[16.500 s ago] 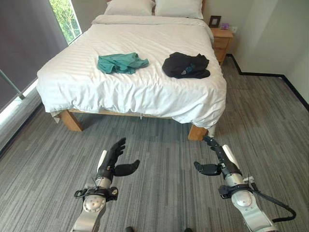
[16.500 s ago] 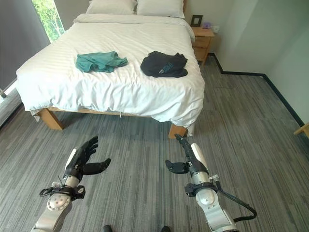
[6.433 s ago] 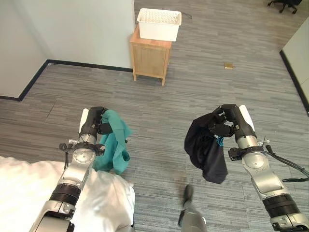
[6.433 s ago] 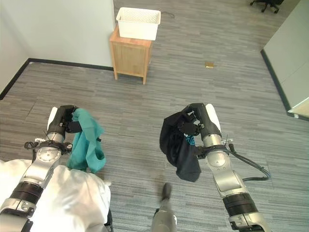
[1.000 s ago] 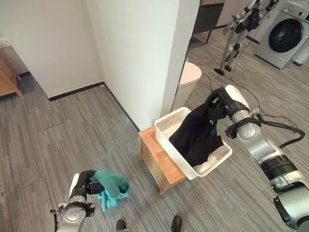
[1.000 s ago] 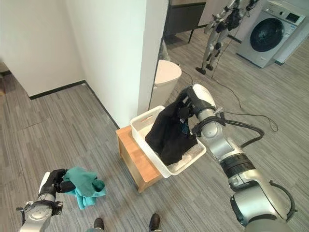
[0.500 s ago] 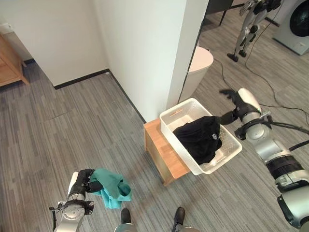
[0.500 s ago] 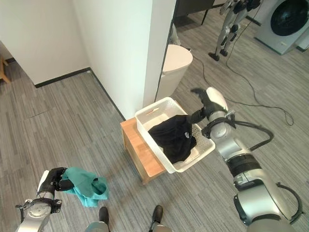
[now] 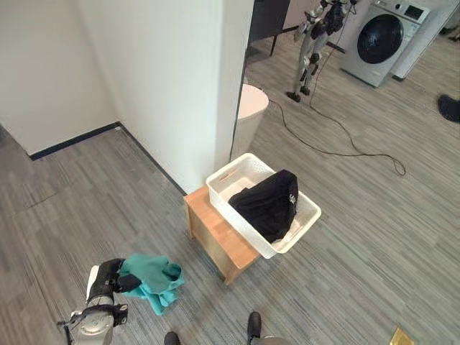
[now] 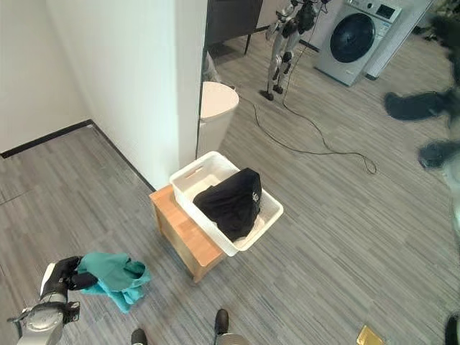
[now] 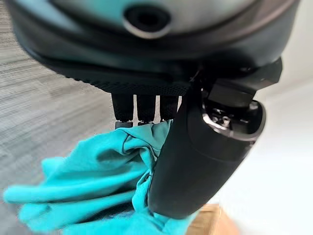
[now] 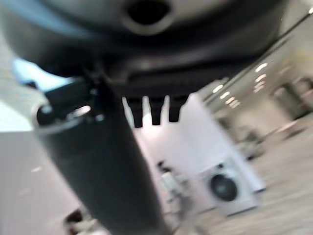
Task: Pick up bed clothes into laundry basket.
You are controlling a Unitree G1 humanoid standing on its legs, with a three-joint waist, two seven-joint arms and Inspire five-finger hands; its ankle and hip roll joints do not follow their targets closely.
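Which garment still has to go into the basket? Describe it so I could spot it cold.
Start at the white laundry basket on the low wooden stand beside the white wall corner. Look down toward the robot's left. There the left robot hand grips a crumpled teal garment, unlike the black garment already lying in the basket.

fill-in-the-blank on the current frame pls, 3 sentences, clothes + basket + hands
1. The black garment lies in the white ______, which sits on a wooden stand.
2. The left robot hand is shut on the ______ garment.
3. Beyond the basket, a ______ machine stands at the far wall.

Missing words: laundry basket; teal; washing
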